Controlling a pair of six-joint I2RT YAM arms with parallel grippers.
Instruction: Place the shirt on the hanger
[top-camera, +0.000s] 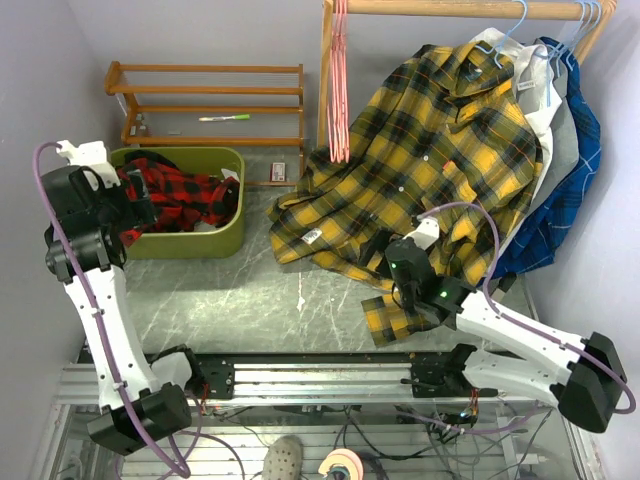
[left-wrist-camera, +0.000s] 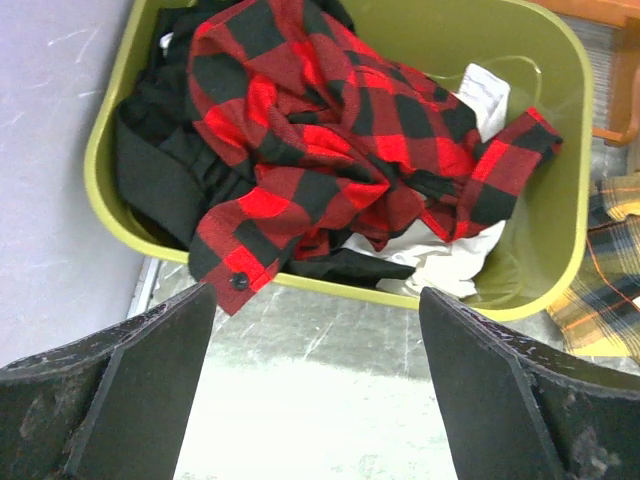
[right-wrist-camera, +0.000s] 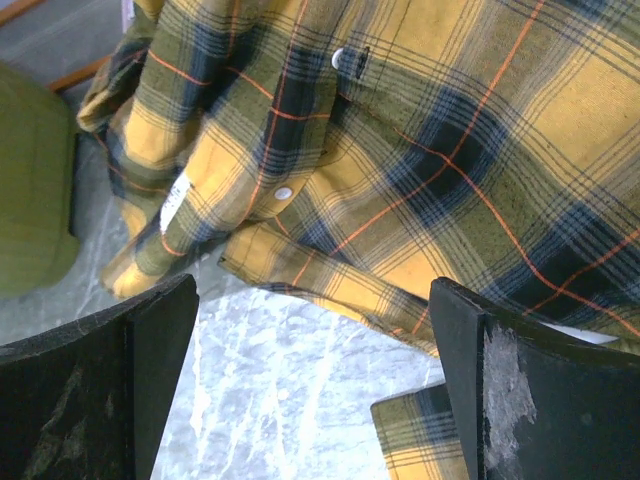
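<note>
Jaws of the left gripper (left-wrist-camera: 317, 305) are seen spread wide, with nothing held between them; those of the right gripper (right-wrist-camera: 312, 300) are likewise spread wide and empty.

- The red-and-black plaid flannel shirt (left-wrist-camera: 330, 150) is found crumpled in an olive-green plastic bin (left-wrist-camera: 562, 200) at the far left of the table, one buttoned cuff draped over the near rim. A black garment (left-wrist-camera: 160, 170) and a white cloth (left-wrist-camera: 440, 265) are noted beneath it.
- The left gripper is held above the bin's near edge, apart from the shirt.
- Several thin pink wire hangers are seen hanging from the left end of a wooden rail (top-camera: 450, 8), well apart from the bin.
- A yellow-and-black plaid shirt (top-camera: 440, 150) is hung from the same rail, its lower part spread across the grey marbled table (top-camera: 250, 300). The right gripper is positioned over its hem.
- A blue plaid shirt (top-camera: 585, 150) is noted further right on the rail.
- A low wooden shelf rack (top-camera: 205, 100) is placed behind the bin.
</note>
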